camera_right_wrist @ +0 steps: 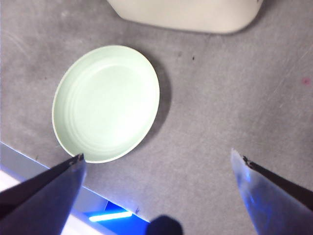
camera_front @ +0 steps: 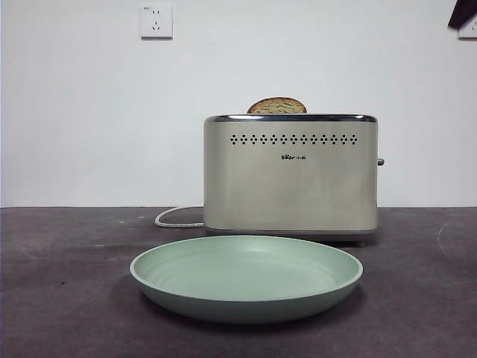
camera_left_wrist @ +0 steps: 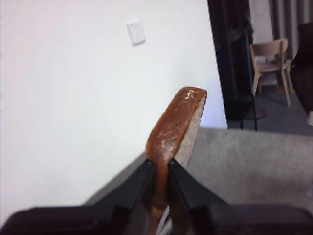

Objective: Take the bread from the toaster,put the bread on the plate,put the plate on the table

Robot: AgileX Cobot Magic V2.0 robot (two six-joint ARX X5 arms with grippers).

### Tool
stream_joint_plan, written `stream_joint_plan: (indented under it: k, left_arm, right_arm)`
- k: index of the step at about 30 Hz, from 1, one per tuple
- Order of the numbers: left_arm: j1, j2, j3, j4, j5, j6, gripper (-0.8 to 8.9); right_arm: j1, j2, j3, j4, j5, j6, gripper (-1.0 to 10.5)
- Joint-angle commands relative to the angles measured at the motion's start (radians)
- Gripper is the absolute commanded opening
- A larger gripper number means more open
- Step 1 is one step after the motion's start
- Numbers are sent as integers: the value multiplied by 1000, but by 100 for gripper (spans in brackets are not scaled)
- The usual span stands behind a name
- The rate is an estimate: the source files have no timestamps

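Note:
My left gripper (camera_left_wrist: 159,164) is shut on the bread (camera_left_wrist: 178,122), a tan slice with a brown crust. It holds the slice upright by its lower edge, in the air in front of a white wall. The slice and this gripper are out of the front view. The cream toaster (camera_front: 291,179) stands on the table (camera_front: 59,283), with a second slice (camera_front: 276,106) poking from its slot. The mint-green plate (camera_front: 246,272) lies empty in front of the toaster. My right gripper (camera_right_wrist: 156,156) is open and empty, high above the table beside the plate (camera_right_wrist: 105,103).
The toaster's white cord (camera_front: 175,218) curls on the table to its left. A wall socket (camera_front: 156,22) is on the white wall behind. A black arm tip (camera_front: 462,13) shows at the top right corner. The table's near edge (camera_right_wrist: 29,159) lies close to the plate.

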Motion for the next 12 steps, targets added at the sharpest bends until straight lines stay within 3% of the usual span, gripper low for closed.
stream_joint_plan:
  k: [1, 8, 12]
  left_arm:
    - [1, -32, -2, -92, -23, -29, -8]
    - [0, -95, -8, -301, -24, -27, -6]
    - [0, -135, -62, -342, -23, -31, -5]
  right_arm:
    - [14, 40, 3, 21, -2, 10, 504]
    - [70, 167, 3, 133, -1, 16, 501]
    - [109, 259, 3, 179, 2, 22, 500]
